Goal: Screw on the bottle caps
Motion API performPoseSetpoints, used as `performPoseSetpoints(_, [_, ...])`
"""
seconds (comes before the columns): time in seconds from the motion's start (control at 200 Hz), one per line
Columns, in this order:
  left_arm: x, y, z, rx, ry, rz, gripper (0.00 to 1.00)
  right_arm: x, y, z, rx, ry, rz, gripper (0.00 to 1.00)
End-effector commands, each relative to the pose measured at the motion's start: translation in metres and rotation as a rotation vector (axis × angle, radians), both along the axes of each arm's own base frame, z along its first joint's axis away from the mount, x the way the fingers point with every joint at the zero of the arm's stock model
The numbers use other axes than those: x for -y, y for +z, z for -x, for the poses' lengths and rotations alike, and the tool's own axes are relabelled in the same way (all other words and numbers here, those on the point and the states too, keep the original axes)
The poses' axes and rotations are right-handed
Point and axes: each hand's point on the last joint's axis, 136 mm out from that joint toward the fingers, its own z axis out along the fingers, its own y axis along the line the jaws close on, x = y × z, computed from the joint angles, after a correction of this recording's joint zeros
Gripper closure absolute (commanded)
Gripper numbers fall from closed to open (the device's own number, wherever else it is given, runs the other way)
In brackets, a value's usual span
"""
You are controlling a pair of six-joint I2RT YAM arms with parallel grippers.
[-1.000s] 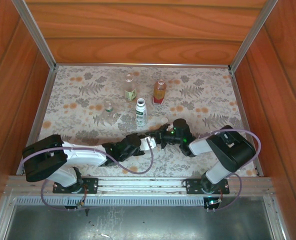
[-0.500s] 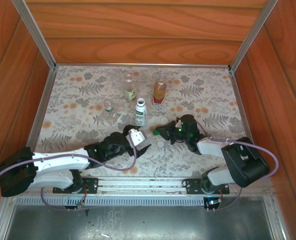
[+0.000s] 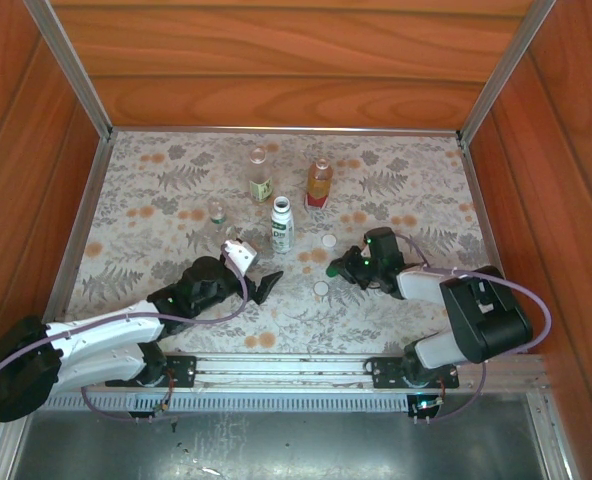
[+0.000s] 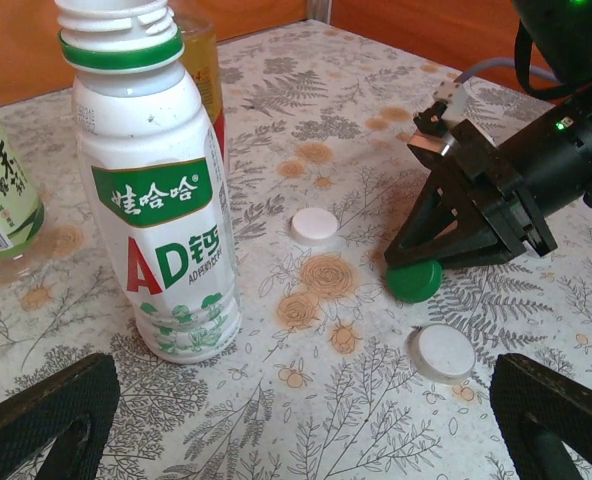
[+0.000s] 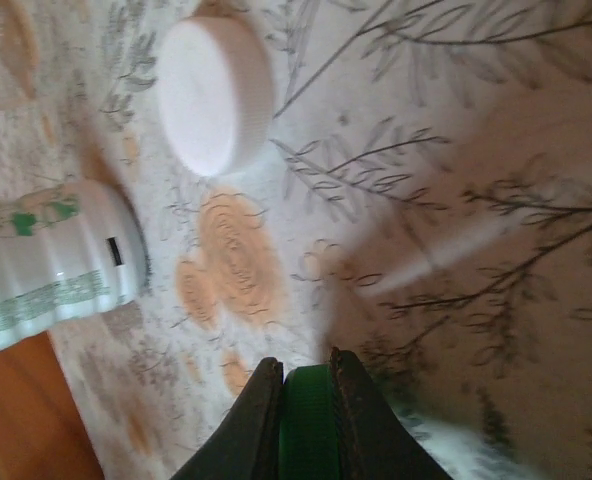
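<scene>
Top view: left gripper (image 3: 252,268) sits just this side of the white bottle (image 3: 282,225), fingers spread wide, empty. Right gripper (image 3: 333,268) is low to the bottle's right.

Left wrist: green cap (image 4: 414,281) rests on the bench (image 4: 326,420), right of the bottle.

Right wrist: fingers (image 5: 251,430) pinch that cap. This looks like the set-down; next, open and leave it on the bench.

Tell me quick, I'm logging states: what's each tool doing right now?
Left tool: open, holding nothing.
Right tool: closed on the dark green cap.
</scene>
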Motion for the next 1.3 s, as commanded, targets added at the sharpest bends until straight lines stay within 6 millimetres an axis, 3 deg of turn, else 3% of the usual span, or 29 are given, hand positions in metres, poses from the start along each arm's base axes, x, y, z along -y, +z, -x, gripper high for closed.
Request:
performPoseSetpoints(0.0, [0.001, 0.009, -0.004, 0.001, 0.010, 0.049, 0.00, 0.015, -0.010, 0.000, 0.004, 0.002, 0.078, 0.89])
performPoseSetpoints(0.17, [0.000, 0.006, -0.011, -0.020, 0.034, 0.042, 0.00, 0.032, -0.014, 0.007, -0.018, -0.028, 0.136, 0.56])
performPoseSetpoints(0.265, [0.001, 0.003, -0.016, -0.025, 0.054, 0.033, 0.00, 0.040, -0.005, 0.008, 0.008, -0.017, 0.193, 0.46])
performPoseSetpoints(0.42, [-0.004, -0.006, -0.032, 0.015, 0.124, -0.029, 0.00, 0.045, 0.030, 0.002, 0.133, 0.051, 0.271, 0.32])
performPoseSetpoints(0.53, [-0.002, -0.003, -0.043, 0.064, 0.158, -0.025, 0.00, 0.032, 0.063, -0.008, 0.299, 0.149, 0.286, 0.19])
performPoseSetpoints(0.655, [0.005, -0.003, -0.050, 0.107, 0.153, -0.010, 0.00, 0.002, 0.104, -0.014, 0.505, 0.301, 0.317, 0.13])
performPoseSetpoints(0.879, [0.004, -0.009, -0.048, 0.101, 0.143, -0.001, 0.00, -0.076, 0.171, -0.013, 0.919, 0.635, 0.444, 0.10])
performPoseSetpoints(1.034, [0.002, -0.012, -0.046, 0.097, 0.137, -0.003, 0.00, -0.114, 0.191, -0.024, 1.051, 0.758, 0.491, 0.11])
performPoseSetpoints(1.194, [0.002, -0.011, -0.043, 0.093, 0.127, 0.005, 0.00, -0.129, 0.196, -0.051, 1.062, 0.766, 0.564, 0.10])
performPoseSetpoints(1.294, [0.001, -0.011, -0.041, 0.094, 0.122, 0.007, 0.00, -0.136, 0.194, -0.061, 1.049, 0.769, 0.579, 0.19])
